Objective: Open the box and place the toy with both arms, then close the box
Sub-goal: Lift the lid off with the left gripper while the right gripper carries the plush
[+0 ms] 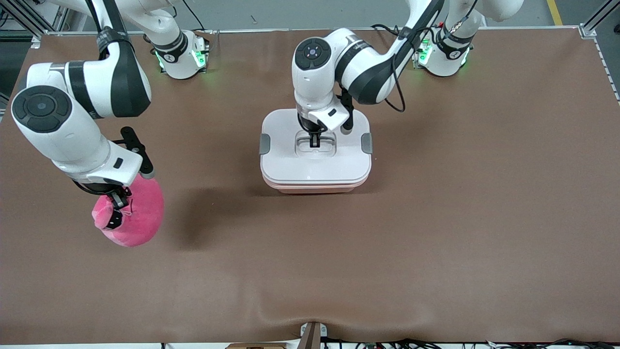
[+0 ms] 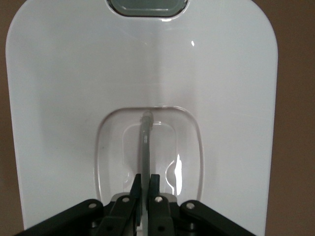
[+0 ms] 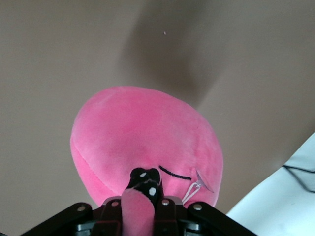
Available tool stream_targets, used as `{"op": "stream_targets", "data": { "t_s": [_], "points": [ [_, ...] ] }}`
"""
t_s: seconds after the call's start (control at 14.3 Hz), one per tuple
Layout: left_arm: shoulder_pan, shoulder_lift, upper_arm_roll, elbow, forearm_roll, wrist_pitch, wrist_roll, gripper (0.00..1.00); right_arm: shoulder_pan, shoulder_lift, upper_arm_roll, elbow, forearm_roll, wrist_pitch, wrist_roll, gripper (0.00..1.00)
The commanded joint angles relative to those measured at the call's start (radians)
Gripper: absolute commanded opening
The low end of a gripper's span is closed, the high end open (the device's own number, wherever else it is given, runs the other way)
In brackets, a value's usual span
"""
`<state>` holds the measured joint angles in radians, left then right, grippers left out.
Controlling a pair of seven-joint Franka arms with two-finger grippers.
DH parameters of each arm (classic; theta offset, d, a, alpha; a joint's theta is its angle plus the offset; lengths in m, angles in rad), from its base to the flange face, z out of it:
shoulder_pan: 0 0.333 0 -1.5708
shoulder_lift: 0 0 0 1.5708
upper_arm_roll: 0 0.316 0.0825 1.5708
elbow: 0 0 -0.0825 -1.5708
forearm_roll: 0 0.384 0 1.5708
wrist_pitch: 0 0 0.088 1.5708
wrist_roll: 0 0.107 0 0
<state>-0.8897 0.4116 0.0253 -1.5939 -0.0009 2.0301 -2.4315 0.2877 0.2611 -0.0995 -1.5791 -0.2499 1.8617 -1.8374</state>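
The left pincer (image 1: 315,142) is down in the recess on top of the box (image 1: 316,167), its two fingers pinched together on the thin clear handle (image 2: 145,142) that runs across that hollow. In the left wrist view the black fingers (image 2: 136,189) press on either side of the handle, with no gap between them and it. The white lid (image 1: 290,165) sits flat on the pale pink tub, and the grey side clips (image 1: 265,143) lie against the lid's two short ends. The box stands on the brown tabletop (image 1: 436,218) at about its middle, nearer to the arms' bases than to the front camera.

The right pincer (image 1: 116,212) is well apart from the box, toward the right arm's end of the tabletop. It is clamped on the hot-pink plush toy (image 1: 140,213), gripping a small nub of fuzzy fabric between its fingers (image 3: 142,184). The toy hangs below the wrist, clear of the tabletop, and throws a dark shadow on the brown surface between itself and the box. In the right wrist view a thin black stitched line and a small white tag show on the plush close to the fingers.
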Motion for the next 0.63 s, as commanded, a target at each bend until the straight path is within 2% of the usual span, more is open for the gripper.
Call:
{"op": "stream_targets", "data": {
  "t_s": [0.0,0.21,0.35,0.56],
  "points": [
    [0.034,-0.085,0.004,-0.06,0.024,-0.014,-0.006,0.0,0.037,-0.019,0.0,-0.007,-0.026,-0.051,0.146,0.0],
    [0.077,-0.135,0.005,-0.089,0.024,-0.014,0.003,0.0,0.12,-0.031,-0.002,-0.004,-0.026,-0.125,0.289,0.0],
    [0.098,-0.174,0.004,-0.136,0.065,-0.013,0.003,0.0,0.18,-0.034,-0.003,-0.002,-0.035,-0.162,0.363,0.0],
    [0.152,-0.269,0.001,-0.236,0.097,0.002,0.012,0.0,0.327,-0.045,0.0,0.001,-0.107,-0.257,0.559,0.0]
  ]
}}
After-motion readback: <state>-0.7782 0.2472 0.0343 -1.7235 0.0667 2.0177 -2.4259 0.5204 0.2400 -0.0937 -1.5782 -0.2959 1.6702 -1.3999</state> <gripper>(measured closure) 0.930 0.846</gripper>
